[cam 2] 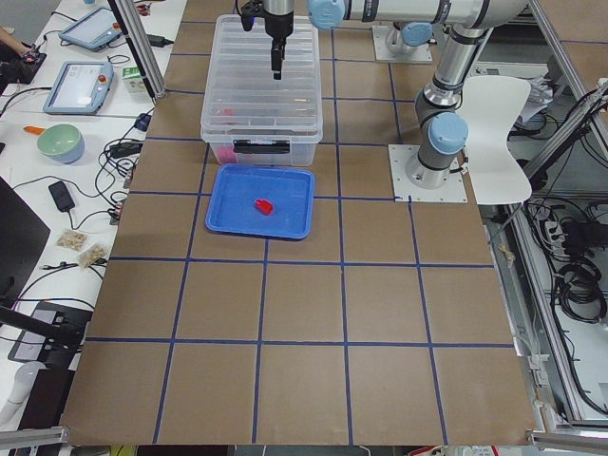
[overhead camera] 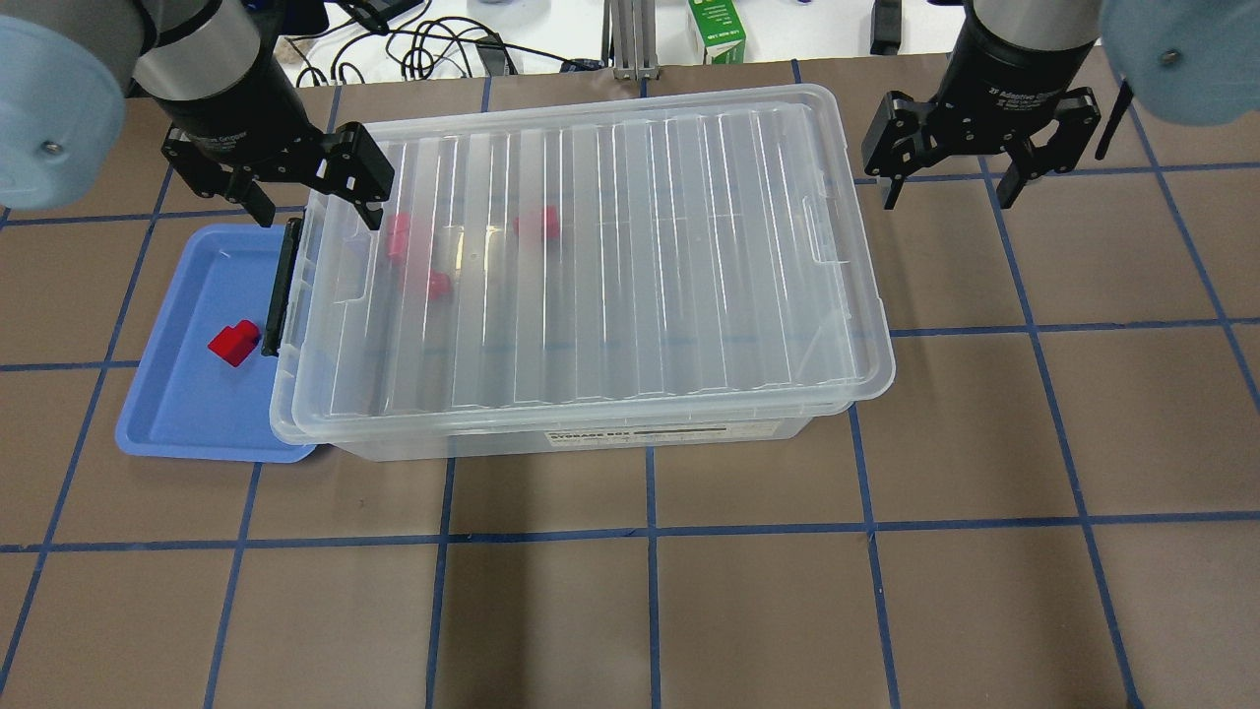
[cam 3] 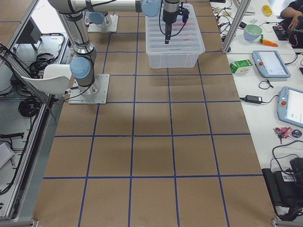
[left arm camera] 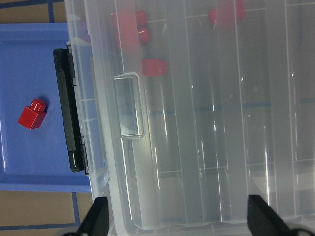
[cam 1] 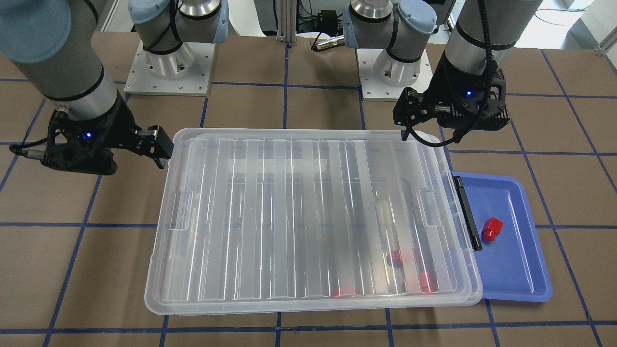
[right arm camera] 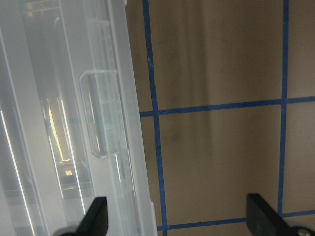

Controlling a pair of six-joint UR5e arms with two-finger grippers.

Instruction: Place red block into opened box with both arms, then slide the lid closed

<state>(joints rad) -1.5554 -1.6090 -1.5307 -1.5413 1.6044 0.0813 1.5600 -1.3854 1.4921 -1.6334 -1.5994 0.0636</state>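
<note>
The lid (overhead camera: 640, 246) lies flat on the box (overhead camera: 591, 438) and covers its opening in every view. Its ridges run across the short way, and there is a notch near each short end. Through the translucent plastic three red blocks (overhead camera: 398, 236) show inside the box, grouped toward its left end in the overhead view. That is the end with the black bar (overhead camera: 281, 286).

A fourth red block (overhead camera: 234, 343) sits outside, on the blue tray (overhead camera: 187, 414). The tray lies against that same end of the box, left of centre in the overhead frame, and the block is just beside the bar.

The left gripper (overhead camera: 315, 202) hangs at the upper left of the overhead frame, over the far left corner of the lid. Its fingers (overhead camera: 369, 192) are spread apart and hold nothing.

The right gripper (overhead camera: 947, 187) is at the upper right, over bare worktop (overhead camera: 689, 611) just past the box's right end. It is apart from the lid — fingers likewise spread wide and empty.
</note>
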